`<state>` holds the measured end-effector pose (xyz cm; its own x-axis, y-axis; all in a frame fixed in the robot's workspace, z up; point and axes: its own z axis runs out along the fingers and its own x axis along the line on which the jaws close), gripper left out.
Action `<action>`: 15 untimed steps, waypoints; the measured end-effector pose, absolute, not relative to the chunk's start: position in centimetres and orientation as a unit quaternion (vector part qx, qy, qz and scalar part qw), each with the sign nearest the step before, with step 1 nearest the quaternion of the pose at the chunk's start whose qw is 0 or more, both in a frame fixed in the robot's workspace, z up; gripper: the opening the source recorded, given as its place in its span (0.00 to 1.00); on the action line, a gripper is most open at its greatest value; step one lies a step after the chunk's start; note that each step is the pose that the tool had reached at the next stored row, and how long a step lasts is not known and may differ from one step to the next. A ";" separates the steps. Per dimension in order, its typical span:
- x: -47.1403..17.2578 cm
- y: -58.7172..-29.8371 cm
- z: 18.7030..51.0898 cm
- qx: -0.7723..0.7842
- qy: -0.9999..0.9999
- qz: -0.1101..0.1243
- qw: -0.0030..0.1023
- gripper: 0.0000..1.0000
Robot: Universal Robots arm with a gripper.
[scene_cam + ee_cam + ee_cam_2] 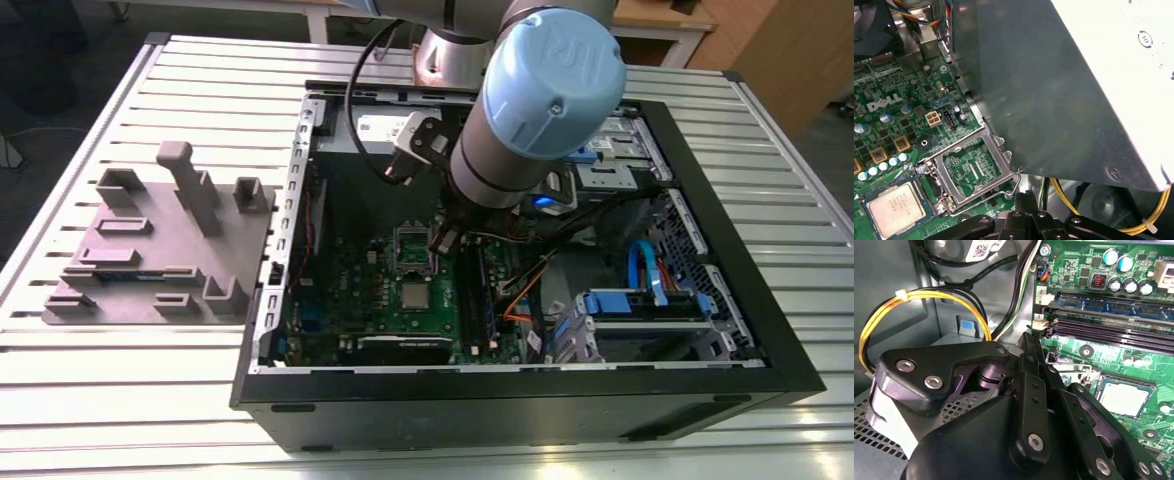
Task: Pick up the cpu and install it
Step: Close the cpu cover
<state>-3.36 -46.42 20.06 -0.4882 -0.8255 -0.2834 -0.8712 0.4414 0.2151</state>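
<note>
The cpu point(416, 294) lies flat in its socket on the green motherboard point(350, 290), silver top up; both wrist views show it seated there point(1124, 398) point(893, 208). Beside it the socket's metal load plate point(973, 170) stands swung open, its wire lever point(1016, 183) sticking out. My gripper point(447, 238) hangs inside the case just past the open plate, a short way from the chip. Its black fingers meet at the tip point(1030, 342) with nothing between them, and that tip point(1025, 196) sits close to the wire lever.
The black computer case point(507, 385) walls in the board. A grey metal power supply box point(1054, 90) is close by the gripper, with yellow cables point(924, 297) and memory slots point(1114, 325) nearby. A grey fixture point(147, 250) stands at the exterior view's left.
</note>
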 end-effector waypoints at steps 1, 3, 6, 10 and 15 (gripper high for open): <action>-3.4 -46.4 20.0 -0.501 0.846 0.167 0.069 0.10; -3.5 -46.4 20.0 -0.502 0.846 0.167 0.070 0.10; -3.6 -46.4 19.9 -0.502 0.846 0.167 0.070 0.10; -3.6 -46.3 19.9 -0.502 0.846 0.167 0.071 0.10; -3.6 -46.2 19.9 -0.502 0.846 0.169 0.071 0.10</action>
